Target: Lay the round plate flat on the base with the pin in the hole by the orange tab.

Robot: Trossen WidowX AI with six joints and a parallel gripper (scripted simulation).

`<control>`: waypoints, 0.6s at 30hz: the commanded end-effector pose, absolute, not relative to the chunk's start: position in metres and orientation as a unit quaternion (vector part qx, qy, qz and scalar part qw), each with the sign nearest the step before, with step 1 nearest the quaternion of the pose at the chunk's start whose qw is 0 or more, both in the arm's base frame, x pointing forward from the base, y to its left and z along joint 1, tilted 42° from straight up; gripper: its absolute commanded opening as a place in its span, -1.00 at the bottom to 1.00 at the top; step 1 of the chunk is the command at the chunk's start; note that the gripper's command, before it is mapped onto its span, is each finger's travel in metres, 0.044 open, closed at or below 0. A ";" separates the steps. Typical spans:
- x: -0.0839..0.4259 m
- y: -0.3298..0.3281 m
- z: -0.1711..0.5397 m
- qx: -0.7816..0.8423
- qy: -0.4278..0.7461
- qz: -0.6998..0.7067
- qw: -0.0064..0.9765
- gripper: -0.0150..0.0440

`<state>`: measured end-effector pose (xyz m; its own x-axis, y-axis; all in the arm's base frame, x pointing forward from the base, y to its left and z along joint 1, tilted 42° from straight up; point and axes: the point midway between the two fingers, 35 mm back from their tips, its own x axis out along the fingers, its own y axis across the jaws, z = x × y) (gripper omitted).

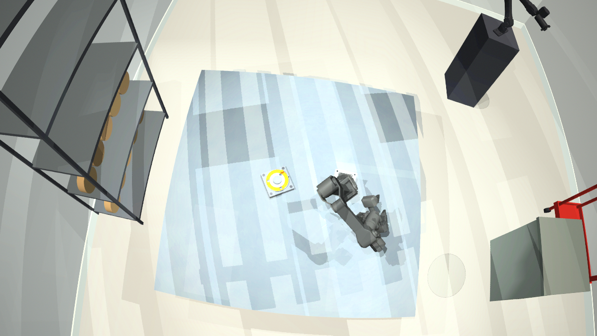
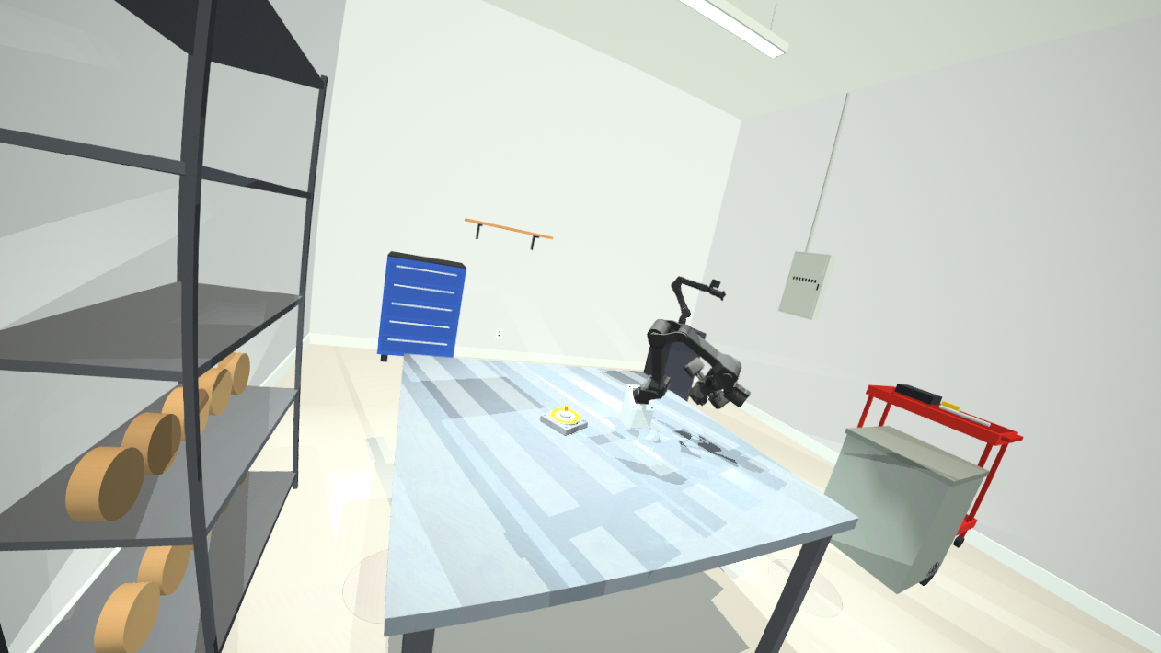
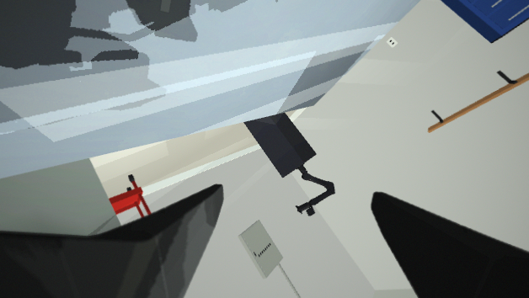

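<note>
Arm folded away, nothing started on the plate yet.

The yellow plate (image 1: 277, 180) sits on its base (image 1: 290, 189) mid-table (image 1: 233, 259), orange tab (image 1: 282, 171) toward the far side of the table; the gripper (image 3: 296, 219) is well apart, fingers wide open and empty. Next, I'd say, reach over and turn the plate.
</note>
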<state>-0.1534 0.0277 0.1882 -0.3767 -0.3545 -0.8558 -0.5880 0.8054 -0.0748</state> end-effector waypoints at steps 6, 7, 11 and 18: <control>-0.152 0.071 0.190 -0.237 0.838 0.149 0.469 0.33; -0.150 0.081 0.190 -0.226 0.840 0.155 0.468 0.24; -0.143 0.105 0.191 -0.198 0.846 0.168 0.465 -0.11; -0.114 0.153 0.191 -0.135 0.853 0.195 0.464 -0.49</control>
